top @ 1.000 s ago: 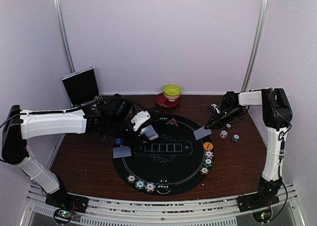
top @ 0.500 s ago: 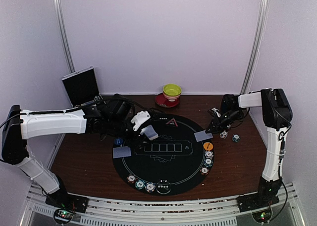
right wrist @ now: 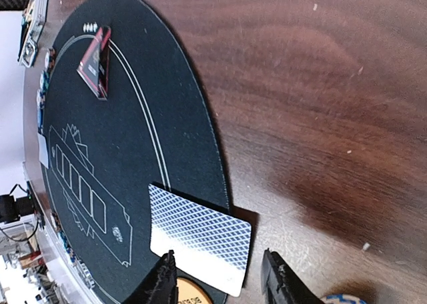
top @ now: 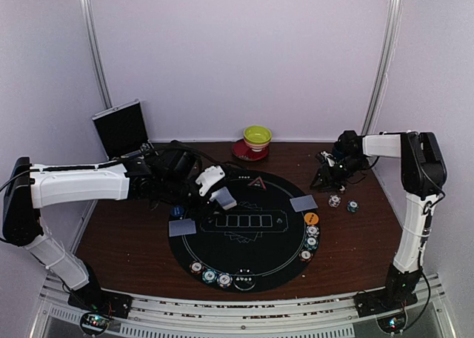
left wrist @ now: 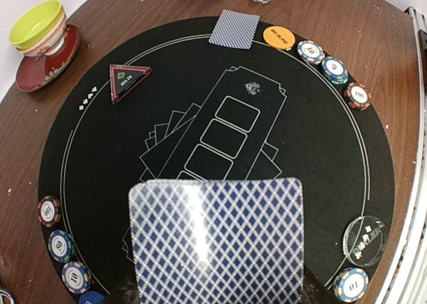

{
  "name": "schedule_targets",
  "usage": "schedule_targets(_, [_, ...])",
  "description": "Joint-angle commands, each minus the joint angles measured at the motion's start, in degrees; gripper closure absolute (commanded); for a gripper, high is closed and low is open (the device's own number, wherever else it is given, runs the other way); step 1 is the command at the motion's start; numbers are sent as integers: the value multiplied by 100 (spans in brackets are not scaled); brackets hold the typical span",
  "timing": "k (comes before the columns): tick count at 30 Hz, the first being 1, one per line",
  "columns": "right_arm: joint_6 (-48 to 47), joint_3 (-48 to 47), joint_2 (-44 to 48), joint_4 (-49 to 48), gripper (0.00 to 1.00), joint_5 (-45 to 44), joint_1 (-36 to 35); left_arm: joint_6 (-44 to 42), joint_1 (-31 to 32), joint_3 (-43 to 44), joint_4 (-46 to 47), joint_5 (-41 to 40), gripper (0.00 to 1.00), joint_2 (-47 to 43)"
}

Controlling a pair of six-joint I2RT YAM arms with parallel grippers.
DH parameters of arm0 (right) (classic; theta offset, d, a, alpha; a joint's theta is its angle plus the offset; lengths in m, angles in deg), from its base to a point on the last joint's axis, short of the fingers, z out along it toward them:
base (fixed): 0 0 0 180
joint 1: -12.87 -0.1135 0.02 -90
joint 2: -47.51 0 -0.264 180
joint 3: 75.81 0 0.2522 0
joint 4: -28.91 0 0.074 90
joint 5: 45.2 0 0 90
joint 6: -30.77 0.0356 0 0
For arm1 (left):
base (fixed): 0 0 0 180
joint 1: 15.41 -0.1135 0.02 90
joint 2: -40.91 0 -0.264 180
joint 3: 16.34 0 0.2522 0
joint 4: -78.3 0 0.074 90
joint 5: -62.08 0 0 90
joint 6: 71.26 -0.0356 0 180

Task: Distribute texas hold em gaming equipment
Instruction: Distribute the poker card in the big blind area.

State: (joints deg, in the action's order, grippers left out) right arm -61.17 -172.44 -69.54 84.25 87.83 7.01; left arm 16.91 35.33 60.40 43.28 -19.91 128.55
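Holding, left arm: the left gripper reaches over the back-left part of the mat with the deck of cards at its tip. The deck fills the lower wrist view and hides the fingers. From overhead it sits tilted at the fingertips, off the mat, so I judge it pinched.
Right fingers: the right gripper is spread, with nothing between its two dark fingertips.
Right card: the right card lies face down and flat on the right rim of the mat, one end overhanging the wooden table. It is just beside the orange disc.
Card to fingers: the right card lies just ahead of the spread tips, not touching them. Its long axis runs roughly in line with the gap from tip to tip.
Left card: the left card lies face down at the mat's left rim, close under the left arm.
Chips: one row of chips follows the right arc below the orange disc, and another row follows the near arc. Two loose chips lie on the wood just off the mat, near the right gripper.
Deciding relation: the right card looks set down, so the next card probably has to come off the deck. The deck is across the mat to the left of the right fingers, well apart, and the left arm has it. The loose chips are nearer the right arm.
Risk: closing now could catch the overhanging end of the right card.
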Motion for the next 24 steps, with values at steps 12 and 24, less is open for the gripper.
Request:
schedule_targets(12, [259, -316, 1373, -641, 30, 1086, -1643, 50, 33, 65, 155, 38, 42, -211])
schedule_targets(24, [1035, -1472, -2, -525, 33, 2147, -2752, 24, 37, 61, 153, 85, 42, -273])
